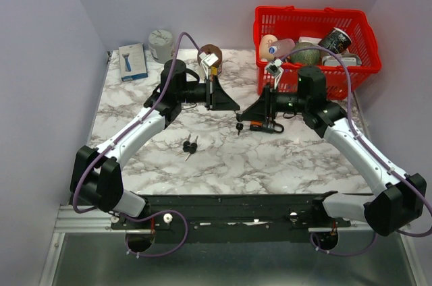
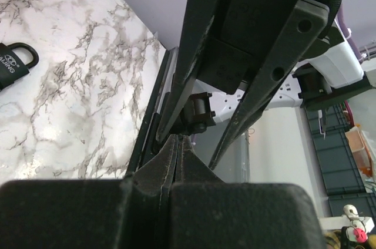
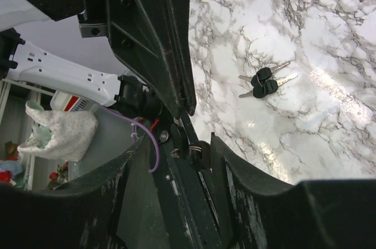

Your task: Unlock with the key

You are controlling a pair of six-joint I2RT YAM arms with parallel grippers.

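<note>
The key's black head (image 2: 197,114) sticks out just past the tips of my left gripper (image 2: 176,138), which is shut on the key above the marble table (image 1: 223,158). My right gripper (image 3: 179,134) faces it tip to tip. Its jaws stand apart on either side of the black key head (image 3: 201,155), with a gap still showing on one side. From above, the two grippers meet mid-table, left gripper (image 1: 235,108) and right gripper (image 1: 241,123), with the key (image 1: 239,127) between them. The black padlock (image 2: 12,64) lies flat on the table under the right arm, padlock (image 1: 268,127).
A spare pair of black-headed keys (image 1: 190,144) lies on the marble toward the front, the same spare keys (image 3: 262,83). A red basket (image 1: 310,13) full of items stands back right. A blue box (image 1: 133,61), a grey cup (image 1: 160,44) and a brown object (image 1: 209,53) line the back.
</note>
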